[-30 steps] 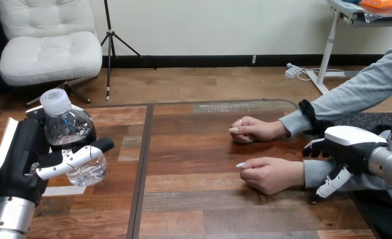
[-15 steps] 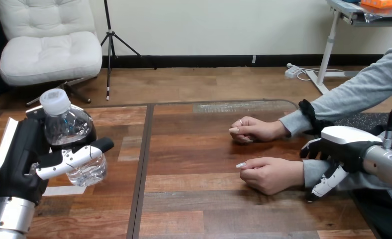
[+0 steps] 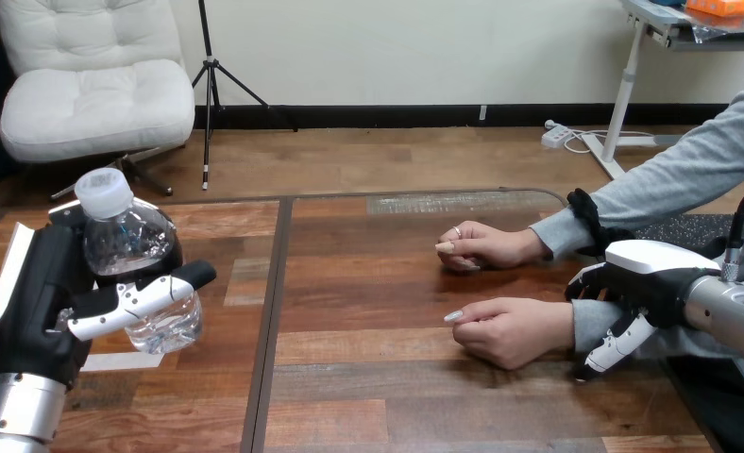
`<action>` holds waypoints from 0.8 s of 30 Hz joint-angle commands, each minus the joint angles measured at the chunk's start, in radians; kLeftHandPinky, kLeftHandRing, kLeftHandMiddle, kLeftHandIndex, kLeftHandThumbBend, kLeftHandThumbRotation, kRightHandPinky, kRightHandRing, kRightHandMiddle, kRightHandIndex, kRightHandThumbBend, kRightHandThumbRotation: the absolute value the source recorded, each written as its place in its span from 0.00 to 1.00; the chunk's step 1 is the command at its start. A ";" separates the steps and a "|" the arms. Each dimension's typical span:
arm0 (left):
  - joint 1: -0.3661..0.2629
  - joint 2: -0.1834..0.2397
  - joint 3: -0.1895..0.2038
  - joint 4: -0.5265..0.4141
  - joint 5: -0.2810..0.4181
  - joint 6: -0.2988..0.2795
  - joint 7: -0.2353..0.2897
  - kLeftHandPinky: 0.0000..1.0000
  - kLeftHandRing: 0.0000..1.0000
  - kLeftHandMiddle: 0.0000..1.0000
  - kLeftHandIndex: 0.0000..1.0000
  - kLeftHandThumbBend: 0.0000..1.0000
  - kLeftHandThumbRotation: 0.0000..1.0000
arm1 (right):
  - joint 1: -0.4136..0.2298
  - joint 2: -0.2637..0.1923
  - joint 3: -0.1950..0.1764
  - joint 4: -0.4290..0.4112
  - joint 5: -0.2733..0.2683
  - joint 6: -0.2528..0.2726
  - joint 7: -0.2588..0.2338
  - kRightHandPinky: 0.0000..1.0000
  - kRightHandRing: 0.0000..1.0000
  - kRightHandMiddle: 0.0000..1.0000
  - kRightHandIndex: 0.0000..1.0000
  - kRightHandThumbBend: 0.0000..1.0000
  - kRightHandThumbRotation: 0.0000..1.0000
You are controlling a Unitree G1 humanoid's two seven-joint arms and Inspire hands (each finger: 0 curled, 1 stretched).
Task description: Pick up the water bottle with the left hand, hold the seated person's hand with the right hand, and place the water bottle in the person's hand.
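Holding the one water bottle [image 3: 134, 260] above the desk's [image 3: 397, 406] left part, left hand [image 3: 52, 302] curled round it, and resting the right hand [image 3: 647, 283] at the sleeved wrist of the person's nearer hand [image 3: 510, 330], one of two on the desk, clasp impossible to tell, next likely needing a sure hold there before carrying the bottle across.

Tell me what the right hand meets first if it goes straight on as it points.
Probably the grey-sleeved wrist of the person's nearer hand: the black-and-white right hand points toward the view's left, right beside it. Depth is unclear; they may already touch.
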 commanded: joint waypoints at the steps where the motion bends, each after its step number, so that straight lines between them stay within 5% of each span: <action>1: -0.048 0.008 0.015 -0.057 -0.015 -0.018 0.001 0.26 0.33 0.37 0.40 0.64 0.00 | -0.053 0.040 0.006 0.007 0.014 0.002 -0.008 0.64 0.80 0.82 0.82 1.00 0.38; 24: -0.051 0.009 0.018 -0.043 -0.013 -0.031 -0.001 0.27 0.33 0.38 0.40 0.65 0.00 | -0.044 0.062 0.004 -0.005 0.025 -0.038 -0.047 0.62 0.77 0.80 0.81 1.00 0.43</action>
